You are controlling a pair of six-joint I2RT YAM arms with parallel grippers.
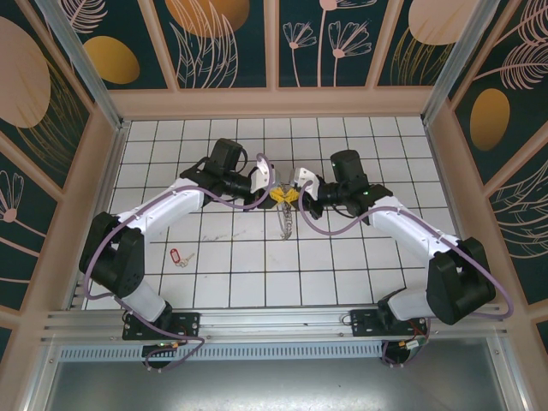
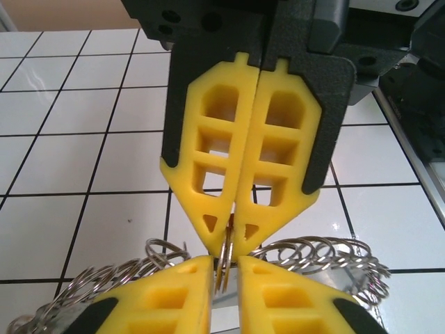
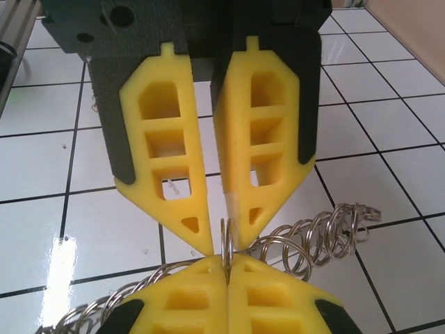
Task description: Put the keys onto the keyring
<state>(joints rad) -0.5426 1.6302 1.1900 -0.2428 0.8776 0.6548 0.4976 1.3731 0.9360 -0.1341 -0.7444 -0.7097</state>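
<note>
Closes the left gripper [image 3: 222, 240] around one thin wire ring of the keyring [image 2: 327, 254], with only a sliver of gap between the yellow fingertips. Clamps the right gripper [image 2: 231, 236] fully closed on that same ring from the opposite side, tip to tip with the left. Holds the pinched ring upright on edge between the two pairs of tips, well above the white tiles.

Spreads the rest of the keyring, a floppy string of small overlapping metal rings, out to either side beneath the fingers in both wrist views. Runs it, in the top view, as a thin pale line from the meeting point toward the near edge of the table [image 1: 240, 282], ending well short of that edge. Cannot tell whether that length hangs free or rests on the tiles.

Reaches the left arm [image 1: 163, 205] in from the near left corner and the right arm [image 1: 402, 224] in from the near right corner, each with the elbow bent outward and the forearm angled inward. Sets the two wrists face to face slightly beyond the middle of the table.

Finds the red-tagged key [image 1: 177, 256] flat on the tiles well apart from both grippers, toward the near left corner, with a small bit of metal just beside the tag on its right.
</note>
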